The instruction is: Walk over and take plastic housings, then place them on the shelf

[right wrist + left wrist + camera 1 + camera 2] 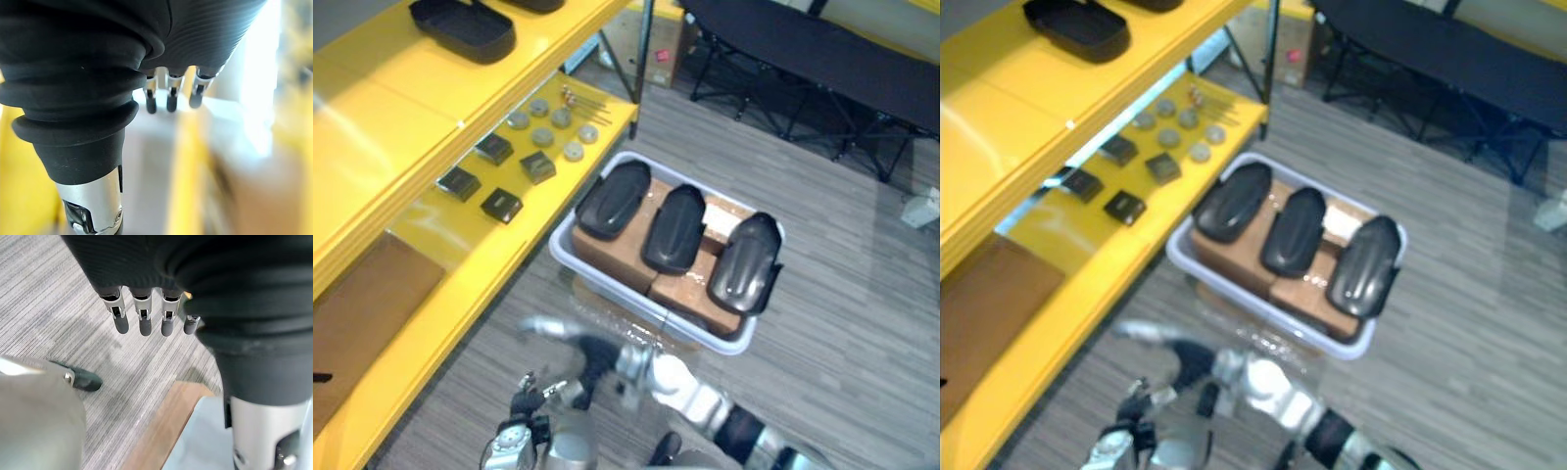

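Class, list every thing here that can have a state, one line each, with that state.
Left robot hand, open, holding nothing.
Right robot hand, open, holding nothing.
White bin, loaded, standing beside the shelf.
Plastic housings, three lying side by side in the bin, ungrasped.
Shelved housing, lying on the top shelf.

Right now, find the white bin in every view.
Left eye view: white bin at centre, right of the yellow shelf.
Right eye view: centre, slightly further left.
Left wrist view: cannot tell.
Right wrist view: too blurred to tell.
Shared landmark: three black housings in the bin.
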Controlling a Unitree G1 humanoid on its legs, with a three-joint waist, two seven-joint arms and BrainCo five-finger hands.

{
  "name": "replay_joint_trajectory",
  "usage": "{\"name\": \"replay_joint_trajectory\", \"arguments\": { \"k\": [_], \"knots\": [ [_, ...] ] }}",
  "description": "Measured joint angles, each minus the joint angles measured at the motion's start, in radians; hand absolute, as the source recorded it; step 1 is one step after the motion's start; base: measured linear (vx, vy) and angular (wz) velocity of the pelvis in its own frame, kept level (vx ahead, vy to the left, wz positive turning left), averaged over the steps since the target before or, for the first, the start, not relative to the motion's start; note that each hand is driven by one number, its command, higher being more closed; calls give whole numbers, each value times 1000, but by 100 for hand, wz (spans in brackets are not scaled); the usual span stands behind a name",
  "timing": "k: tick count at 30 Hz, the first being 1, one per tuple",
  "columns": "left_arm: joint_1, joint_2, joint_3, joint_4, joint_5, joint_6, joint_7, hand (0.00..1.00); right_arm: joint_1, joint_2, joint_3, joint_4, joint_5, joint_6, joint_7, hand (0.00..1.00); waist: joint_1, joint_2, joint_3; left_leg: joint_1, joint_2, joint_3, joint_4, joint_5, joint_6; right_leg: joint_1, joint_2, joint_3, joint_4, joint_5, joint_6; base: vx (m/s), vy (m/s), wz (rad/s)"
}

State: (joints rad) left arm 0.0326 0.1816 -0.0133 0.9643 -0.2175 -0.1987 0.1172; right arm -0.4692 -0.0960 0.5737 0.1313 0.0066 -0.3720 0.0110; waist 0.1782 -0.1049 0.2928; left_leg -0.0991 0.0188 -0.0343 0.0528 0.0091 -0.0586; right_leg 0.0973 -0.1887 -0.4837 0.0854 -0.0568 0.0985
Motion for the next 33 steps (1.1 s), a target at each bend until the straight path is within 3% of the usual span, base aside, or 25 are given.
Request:
{"name": "replay_joint_trajectory", "arguments": {
  "k": [3, 6, 8, 9, 13, 17, 21, 27, 29, 33],
  "knots": [
    [89, 7, 9, 0, 26, -11, -2, 0, -43, -34, -353, -96, 86, 24, -250, 0, -10, -4, 5, 15, 1, 44, 4, -7, 10, -10, -1, 49, 5, 12, -6, -36, 57, -33],
    [124, 5, 13, -2, 28, -11, -2, 0, 43, -133, -569, -113, 138, 44, -390, 0, -34, 9, 14, 19, 1, 58, 11, -11, 15, -13, -3, 88, 5, 23, -3, -22, 64, -16],
    [127, 4, 18, -2, 28, -13, -2, 0, 99, -164, -635, -57, 154, 63, -453, 0, -38, 12, 16, 13, 6, 82, 11, -12, 17, -28, -1, 115, 5, 23, -3, -58, 28, -34],
    [127, 3, 34, -7, 28, -20, -1, 0, 112, -167, -664, 5, 200, 63, -482, 0, -59, 13, 26, 8, 10, 86, 12, -13, 17, -34, 2, 129, 5, 23, -2, -59, -1, -30],
    [113, 9, 55, -58, -4, -44, -25, 0, 111, -180, -810, 162, 279, 33, -543, 0, -77, -1, 92, -45, 30, 99, 21, -15, 9, -85, 17, 154, -13, 22, -3, -96, -33, -15],
    [96, 8, 58, -79, -23, -52, -93, 0, 20, -281, -912, 419, 370, 28, -563, 0, -77, -5, 135, -113, 43, 96, 24, 10, 1, -150, 31, 154, -10, 35, -7, -39, -18, 0],
    [82, 7, 27, -78, -94, -62, -129, 0, -152, -447, -914, 671, 424, 75, -562, 0, -74, 28, 154, -164, 34, 91, 30, 29, 15, -206, 29, 155, -5, 61, -3, 19, 20, 5],
    [23, 5, -12, -42, -136, -64, -149, 0, -282, -565, -893, 814, 474, 145, -621, 0, -56, 68, 179, -272, 22, 62, 90, 31, 23, -277, 17, 152, 17, 83, -1, -5, 52, 18],
    [4, 5, -41, -42, -137, -77, -164, 0, -339, -609, -889, 876, 494, 183, -625, 0, -48, 96, 196, -299, 15, 40, 113, 25, 32, -291, 12, 150, 34, 83, -1, -47, 55, 19],
    [-15, -6, -84, -42, -173, -93, -169, 0, -419, -701, -844, 939, 492, 200, -621, 0, -36, 151, 224, -359, 1, 25, 141, 22, 44, -347, -3, 150, 67, 82, 0, -81, 62, 9]
  ]
}}
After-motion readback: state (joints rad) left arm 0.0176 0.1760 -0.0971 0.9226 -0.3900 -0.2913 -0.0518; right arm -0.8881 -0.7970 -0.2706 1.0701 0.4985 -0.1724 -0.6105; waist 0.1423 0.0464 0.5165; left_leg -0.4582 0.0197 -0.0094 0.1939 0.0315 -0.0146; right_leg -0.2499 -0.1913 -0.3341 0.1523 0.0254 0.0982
